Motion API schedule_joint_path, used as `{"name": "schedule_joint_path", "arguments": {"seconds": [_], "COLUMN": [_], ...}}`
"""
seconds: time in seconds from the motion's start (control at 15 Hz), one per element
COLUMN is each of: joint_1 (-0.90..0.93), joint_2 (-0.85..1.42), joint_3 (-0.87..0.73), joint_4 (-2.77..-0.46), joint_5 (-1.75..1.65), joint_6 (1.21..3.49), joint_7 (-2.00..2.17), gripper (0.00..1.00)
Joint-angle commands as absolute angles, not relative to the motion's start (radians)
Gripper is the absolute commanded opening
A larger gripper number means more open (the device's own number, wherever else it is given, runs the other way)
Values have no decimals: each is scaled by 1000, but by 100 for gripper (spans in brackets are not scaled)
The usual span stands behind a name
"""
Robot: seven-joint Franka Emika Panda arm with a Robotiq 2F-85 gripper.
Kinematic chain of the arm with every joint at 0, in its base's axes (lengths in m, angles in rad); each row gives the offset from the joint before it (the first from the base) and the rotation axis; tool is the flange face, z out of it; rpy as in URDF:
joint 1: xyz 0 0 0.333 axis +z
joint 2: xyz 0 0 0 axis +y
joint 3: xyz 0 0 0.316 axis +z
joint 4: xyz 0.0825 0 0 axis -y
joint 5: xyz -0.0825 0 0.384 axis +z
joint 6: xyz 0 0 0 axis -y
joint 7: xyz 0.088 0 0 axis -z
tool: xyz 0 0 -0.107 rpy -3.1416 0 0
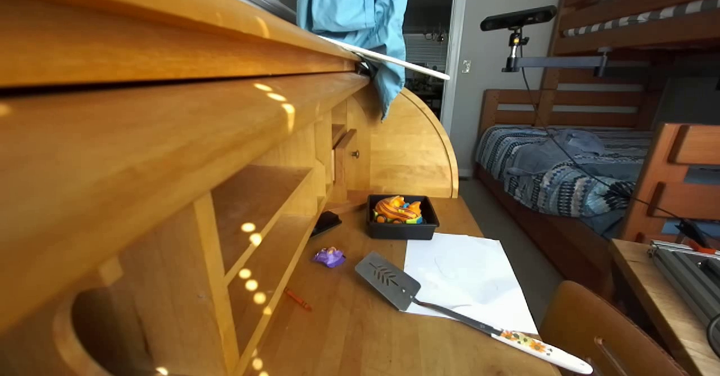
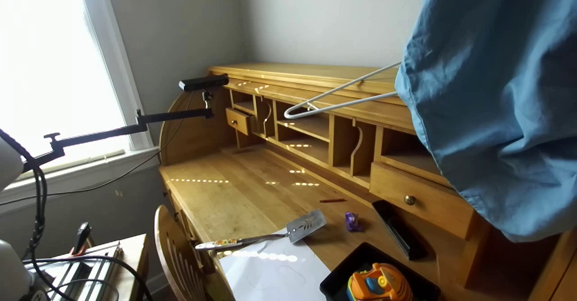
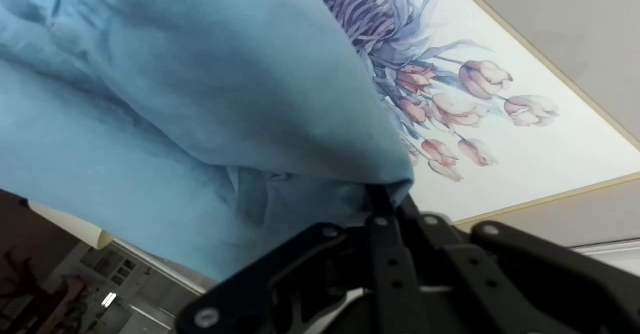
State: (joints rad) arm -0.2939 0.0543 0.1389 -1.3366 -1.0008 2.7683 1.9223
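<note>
The gripper (image 3: 392, 201) pokes up from the bottom of the wrist view, its 2 black fingers (image 3: 382, 203) close together, pinching the edge of a blue cloth (image 3: 215, 89). A flower picture (image 3: 480, 109) sits behind, slanted. In both exterior views the cloth hangs high by the desk (image 2: 212, 193), and a white hanger (image 2: 351, 103) sticks out from it. A spatula (image 1: 396, 292) lies on the desk.
</note>
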Motion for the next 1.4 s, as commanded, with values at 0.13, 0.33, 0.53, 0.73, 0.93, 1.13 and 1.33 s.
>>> {"name": "schedule_joint_path", "arguments": {"seconds": [0.13,0.33,0.53,0.73,0.93,1.13,1.33], "joint_1": [-257,-200,-122,-20,83,316,368], "joint_2": [-131,-174,-203,-178,-108,-63,-127], "joint_3": [173,211,235,215,192,75,15], "joint_4": [-1652,-1808,-1959,-2089,-2183,-2268,-2361], "joint_5": [-892,-825,-724,-586,-379,-236,-345], "joint_6": [2842,2903,2983,3106,3241,3331,3398], "joint_7": [2059,2071,2036,1960,1795,1704,1792], "gripper": [1,1,1,1,1,1,1]}}
